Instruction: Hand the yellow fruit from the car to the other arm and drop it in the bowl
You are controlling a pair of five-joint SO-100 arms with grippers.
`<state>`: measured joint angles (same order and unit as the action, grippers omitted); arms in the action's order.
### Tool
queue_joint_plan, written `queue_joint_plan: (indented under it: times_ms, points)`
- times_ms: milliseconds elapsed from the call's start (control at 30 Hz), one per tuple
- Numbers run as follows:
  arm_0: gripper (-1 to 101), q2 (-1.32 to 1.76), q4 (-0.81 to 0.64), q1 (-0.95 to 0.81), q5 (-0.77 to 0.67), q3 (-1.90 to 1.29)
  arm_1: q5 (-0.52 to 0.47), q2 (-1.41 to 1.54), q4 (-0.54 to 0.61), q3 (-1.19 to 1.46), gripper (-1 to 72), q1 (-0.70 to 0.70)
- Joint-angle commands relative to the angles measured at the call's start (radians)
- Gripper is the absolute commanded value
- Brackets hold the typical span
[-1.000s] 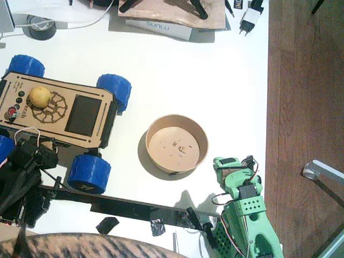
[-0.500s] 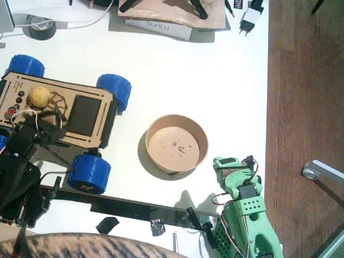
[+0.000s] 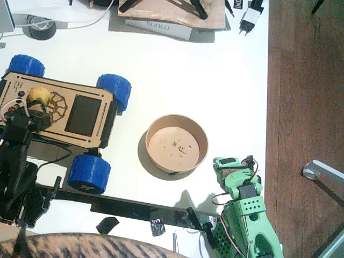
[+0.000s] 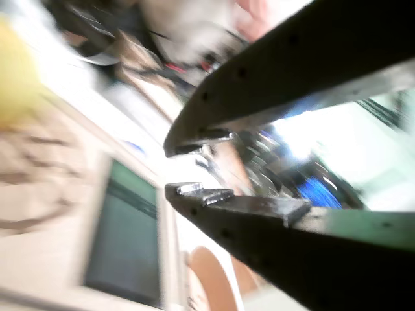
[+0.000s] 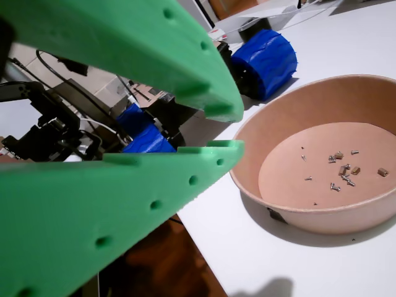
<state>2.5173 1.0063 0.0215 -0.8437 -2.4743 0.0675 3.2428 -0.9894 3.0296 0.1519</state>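
Note:
The yellow fruit (image 3: 39,94) sits on the gear emblem of the wooden car (image 3: 80,115) at the left; in a wrist view it is a yellow blur (image 4: 11,84) at the top left. My black left gripper (image 3: 32,112) hovers over the car's deck, just below the fruit and apart from it. Its jaws (image 4: 170,167) stand a little open with nothing between them. The tan bowl (image 3: 200,134) holds only small specks. My green right gripper (image 3: 234,164) rests near the bowl's lower right, a little open and empty (image 5: 226,130), beside the bowl (image 5: 291,105).
The car's blue wheels (image 3: 88,173) flank the deck. A black bar (image 3: 123,207) lies along the front edge. Boxes, a tape roll (image 3: 40,27) and a plug (image 3: 250,19) line the back. The table ends at the right, above the wooden floor (image 3: 306,107).
My left arm has swung up from the car's front edge onto its deck, closing in on the yellow fruit. The green arm, the bowl and the car have stayed still.

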Motion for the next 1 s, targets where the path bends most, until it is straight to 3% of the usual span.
queue_joint_plan:
  times_ms: [0, 200, 567, 767, 967]
  points:
    - [4, 0.038, 0.034, 0.054, 0.057, 0.055, -0.012, 0.005, 0.026, -0.003, 0.0, 0.003]
    - [6, 0.092, 0.087, 0.133, 0.192, 0.055, -0.011, 0.005, 0.026, -0.003, 0.0, 0.003]
    - [8, 0.077, 0.084, 0.212, 0.206, 0.054, -0.012, 0.005, 0.026, -0.003, 0.0, 0.003]
    - [35, -0.009, 0.063, 0.201, 0.229, 0.055, -0.012, 0.005, 0.026, -0.003, 0.0, 0.003]
    - [43, -0.041, 0.031, 0.199, 0.357, 0.057, -0.012, 0.005, 0.026, -0.003, 0.0, 0.003]
